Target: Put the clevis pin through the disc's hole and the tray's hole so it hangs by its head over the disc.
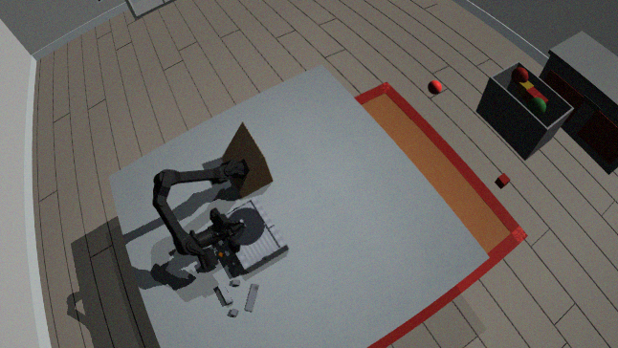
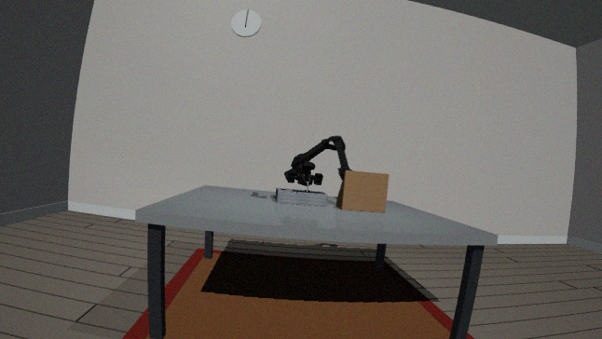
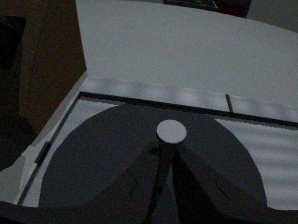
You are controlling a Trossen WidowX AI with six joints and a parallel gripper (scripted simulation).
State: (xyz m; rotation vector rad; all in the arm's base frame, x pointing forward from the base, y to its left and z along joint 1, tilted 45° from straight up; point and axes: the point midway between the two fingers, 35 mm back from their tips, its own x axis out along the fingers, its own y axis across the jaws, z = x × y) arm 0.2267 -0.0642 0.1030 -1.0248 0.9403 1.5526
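One steel tray [image 1: 262,264] [image 2: 303,197] [image 3: 260,111] sits before you on the grey table [image 1: 364,191] [image 2: 298,223] [image 3: 190,45], and inside its rim lies the wide dark disc [image 1: 253,222] [image 3: 100,155], flat as far as you can see. Your gripper [image 1: 242,224] [image 2: 307,183] [image 3: 165,149] is closed on the clevis pin [image 1: 241,221] [image 2: 307,187] [image 3: 171,131], holding it upright above the disc, its round pale head uppermost in the wrist view. You cannot tell whether the pin's lower end has entered the disc's hole, as the fingers and head cover that spot.

Along one side of the tray you have a dark panel [image 1: 232,266] with small pieces on it, one of them orange. Just off that end, a few small grey blocks [image 1: 251,297] lie on the table. On the tray's other side a brown board [image 1: 253,167] [image 2: 364,192] [image 3: 50,65] stands upright, near the arm's shoulder.

Across the floor you see an open dark bin [image 1: 507,117] containing a red ball [image 1: 519,74], a green ball [image 1: 539,105] and red and yellow pieces [image 1: 536,93]. Another red ball [image 1: 434,87] and a red cube [image 1: 502,181] lie outside it.
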